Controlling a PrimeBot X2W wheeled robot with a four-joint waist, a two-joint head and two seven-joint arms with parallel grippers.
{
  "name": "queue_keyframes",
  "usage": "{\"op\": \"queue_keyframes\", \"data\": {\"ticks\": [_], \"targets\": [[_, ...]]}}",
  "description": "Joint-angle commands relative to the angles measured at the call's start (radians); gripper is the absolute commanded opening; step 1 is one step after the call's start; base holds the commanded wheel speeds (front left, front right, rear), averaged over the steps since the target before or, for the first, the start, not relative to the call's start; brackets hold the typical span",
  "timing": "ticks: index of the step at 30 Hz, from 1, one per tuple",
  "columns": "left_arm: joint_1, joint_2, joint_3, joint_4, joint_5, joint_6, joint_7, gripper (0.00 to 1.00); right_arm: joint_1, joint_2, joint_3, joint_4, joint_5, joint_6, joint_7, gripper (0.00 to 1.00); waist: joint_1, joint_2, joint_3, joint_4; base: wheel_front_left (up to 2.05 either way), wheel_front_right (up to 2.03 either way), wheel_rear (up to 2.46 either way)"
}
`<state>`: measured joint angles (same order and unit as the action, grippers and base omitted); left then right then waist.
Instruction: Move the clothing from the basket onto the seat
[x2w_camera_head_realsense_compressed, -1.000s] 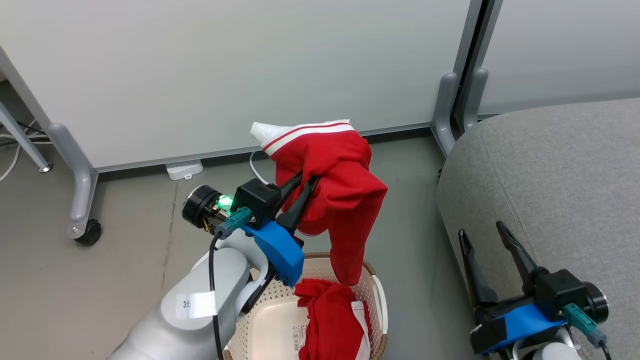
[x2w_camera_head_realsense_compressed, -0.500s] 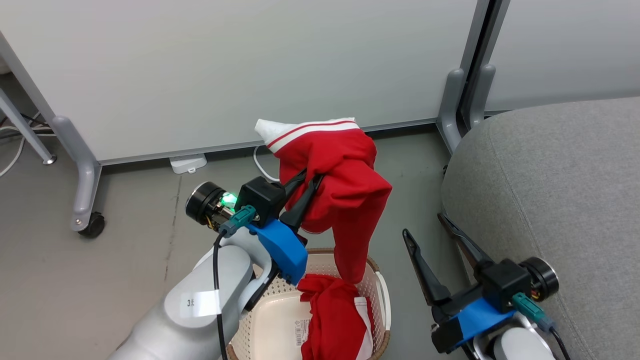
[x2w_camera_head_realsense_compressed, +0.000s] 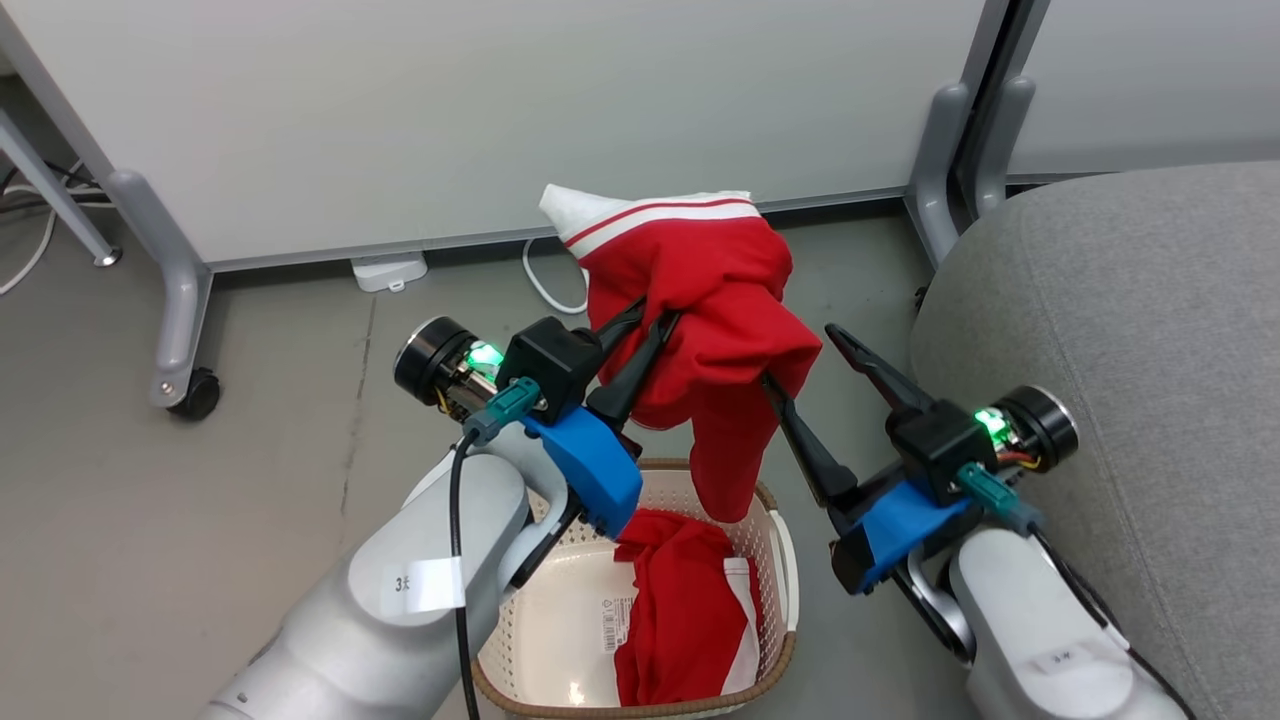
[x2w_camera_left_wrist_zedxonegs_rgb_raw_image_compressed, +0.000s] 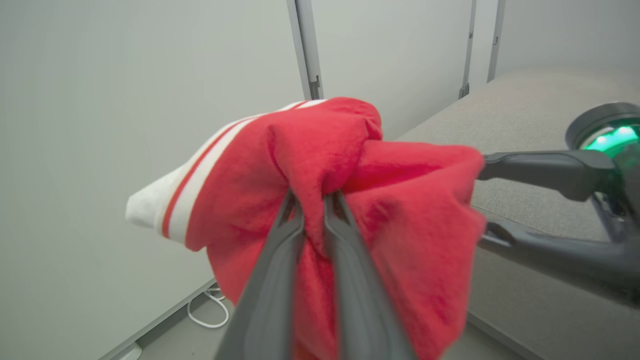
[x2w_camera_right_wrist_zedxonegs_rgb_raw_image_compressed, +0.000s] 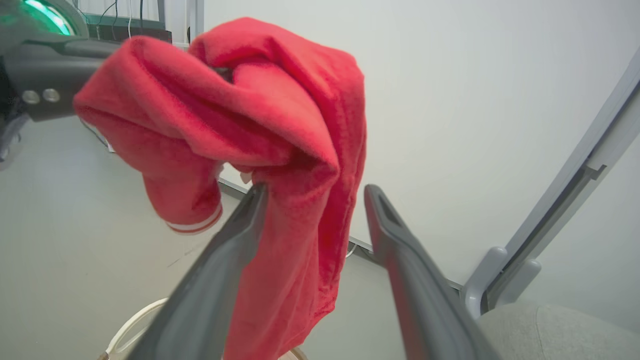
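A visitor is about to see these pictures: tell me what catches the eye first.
A bright red garment hangs above the basket, pinched in the left gripper. The right gripper stands open at its edge. A second red garment lies in the basket, the grey seat to the right.

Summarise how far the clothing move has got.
Done: no garment is on the seat yet. In hand: the left gripper is shut on one red garment, lifted above the basket; the open right gripper brackets its hanging fold. Left: lay it on the seat, then fetch the second garment lying in the basket.
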<state>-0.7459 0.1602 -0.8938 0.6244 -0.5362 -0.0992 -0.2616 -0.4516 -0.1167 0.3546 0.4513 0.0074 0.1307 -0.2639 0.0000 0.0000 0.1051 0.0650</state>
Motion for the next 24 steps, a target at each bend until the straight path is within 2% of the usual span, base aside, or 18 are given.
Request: {"op": "queue_keyframes", "data": {"ticks": [1,12,14,24], "targets": [[-0.018,-0.002,-0.003,-0.003,0.006,-0.005,-0.005,0.00,-0.033,0.003,0.007,0.027,-0.008,0.000,-0.001,1.00,0.0000,0.0000,0.009,0.008,0.00,0.00,0.00],[-0.031,-0.025,-0.005,-0.012,0.024,-0.012,-0.005,0.00,-0.154,0.037,0.037,0.172,-0.004,0.000,-0.001,1.00,0.0000,0.0000,0.029,0.025,0.00,0.00,0.00],[-0.031,-0.026,-0.005,-0.012,0.028,-0.014,-0.005,0.00,-0.169,0.043,0.041,0.179,0.004,0.000,-0.001,0.00,0.0000,0.0000,0.031,0.028,0.00,0.00,0.00],[-0.026,-0.025,0.005,-0.004,0.036,-0.020,-0.005,0.00,-0.163,0.050,0.041,0.177,0.005,0.000,-0.001,0.00,0.0000,0.0000,0.030,0.034,0.00,0.00,0.00]]}}
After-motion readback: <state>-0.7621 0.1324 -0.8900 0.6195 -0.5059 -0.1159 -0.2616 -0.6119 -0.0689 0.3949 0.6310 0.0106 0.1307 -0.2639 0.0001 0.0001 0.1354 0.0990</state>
